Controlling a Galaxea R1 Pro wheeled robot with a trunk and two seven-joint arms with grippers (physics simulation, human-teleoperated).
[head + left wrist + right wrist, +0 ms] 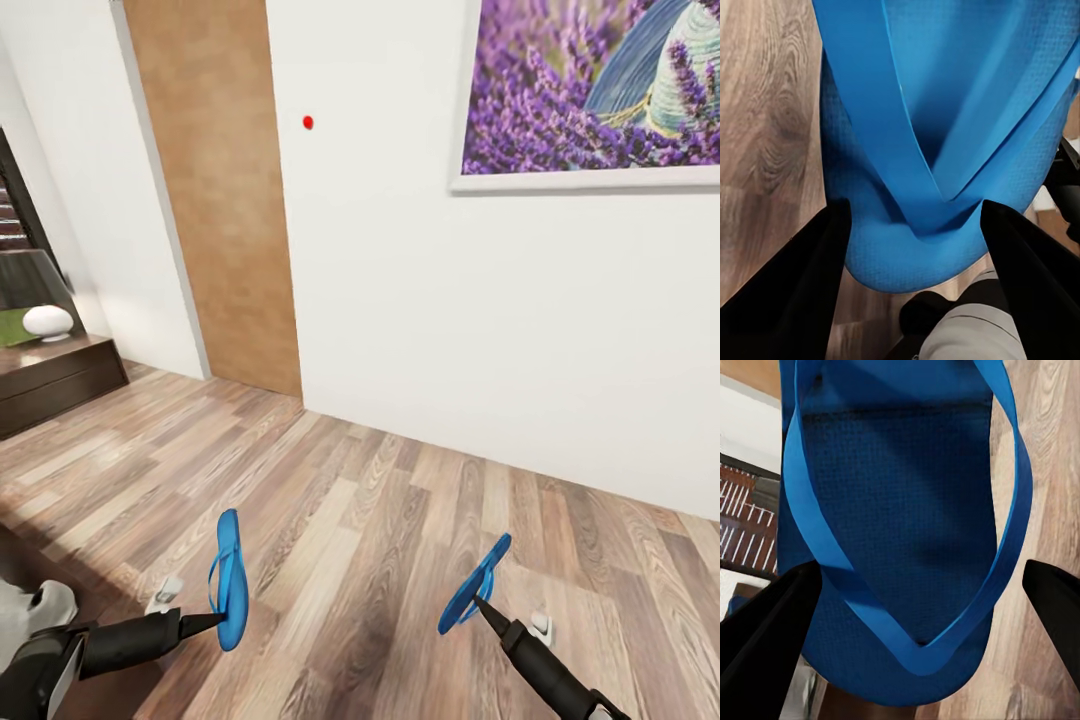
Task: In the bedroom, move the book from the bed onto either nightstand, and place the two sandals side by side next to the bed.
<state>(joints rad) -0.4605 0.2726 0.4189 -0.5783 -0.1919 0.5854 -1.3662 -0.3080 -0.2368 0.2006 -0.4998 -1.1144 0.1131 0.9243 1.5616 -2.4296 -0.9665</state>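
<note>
Each gripper holds one bright-blue sandal above the wood-plank floor. My left gripper [214, 621] is shut on the toe end of the left sandal [230, 578], which stands nearly upright. In the left wrist view that sandal [937, 112] sits between the black fingers [791, 300]. My right gripper [478, 603] is shut on the other sandal [476, 584], which tilts up to the right. In the right wrist view its sole and straps [900, 525] lie between the fingers [765, 637]. The book is out of view.
A white wall [450, 330] with a large lavender picture [600, 90] stands straight ahead. A wooden door panel [225, 200] is to its left. A dark nightstand [55, 380] carrying a small white gadget [48, 321] sits at far left. Plank floor [360, 520] lies between.
</note>
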